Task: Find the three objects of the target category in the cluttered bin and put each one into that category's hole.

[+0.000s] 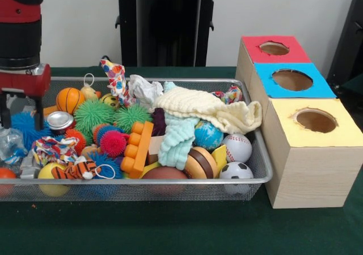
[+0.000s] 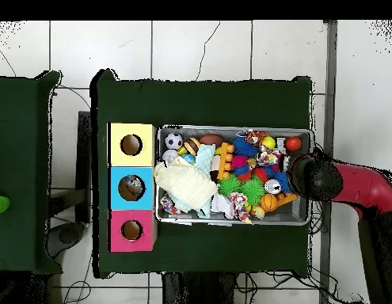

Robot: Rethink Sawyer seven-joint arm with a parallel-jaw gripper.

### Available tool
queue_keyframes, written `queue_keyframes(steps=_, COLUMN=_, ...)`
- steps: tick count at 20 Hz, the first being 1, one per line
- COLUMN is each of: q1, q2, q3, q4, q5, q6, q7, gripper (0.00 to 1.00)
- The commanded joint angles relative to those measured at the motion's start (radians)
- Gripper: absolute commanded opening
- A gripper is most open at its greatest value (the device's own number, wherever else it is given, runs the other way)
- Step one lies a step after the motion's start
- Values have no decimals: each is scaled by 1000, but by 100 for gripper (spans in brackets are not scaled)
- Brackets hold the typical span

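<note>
While the green surface (image 1: 187, 232) is lying bare nearest me, the cluttered bin (image 1: 249, 184) is sitting on it just beyond, heaped with toys. Along its near wall a soccer ball (image 1: 236, 171) is resting at about 4 o'clock of the pile, with a baseball (image 1: 237, 147) just behind it. A cream cloth (image 1: 207, 108) is draping over the middle and toward 2 o'clock. At 9 o'clock the shiny silver can (image 1: 59, 120) is sitting among spiky balls, with a clear plastic wrapper (image 1: 11, 144) beside it at the bin's end, and an orange ball (image 1: 70, 100) a little farther back. The gripper (image 1: 21, 110) is hanging directly over that 9 o'clock end, its two dark fingers spread apart with nothing between them. Off at 3 o'clock, three wooden boxes are running away from me: yellow-topped (image 1: 317, 131), blue-topped (image 1: 292, 82), then red-topped (image 1: 274, 49), each with a round hole on top.
</note>
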Motion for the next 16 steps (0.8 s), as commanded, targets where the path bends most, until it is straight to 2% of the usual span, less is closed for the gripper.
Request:
queue_keyframes(steps=1, q1=-12, q2=68, q3=-12, q4=21, q5=-48, q6=37, q7=-104, gripper=100)
queue_keyframes(steps=7, q1=-22, q2=104, q3=-32, q4=4, q5=-85, q6=20, q7=-126, gripper=100)
queue_keyframes(steps=16, q1=-46, q2=62, q3=-10, q4=10, q5=-79, q6=63, q7=-166, gripper=100)
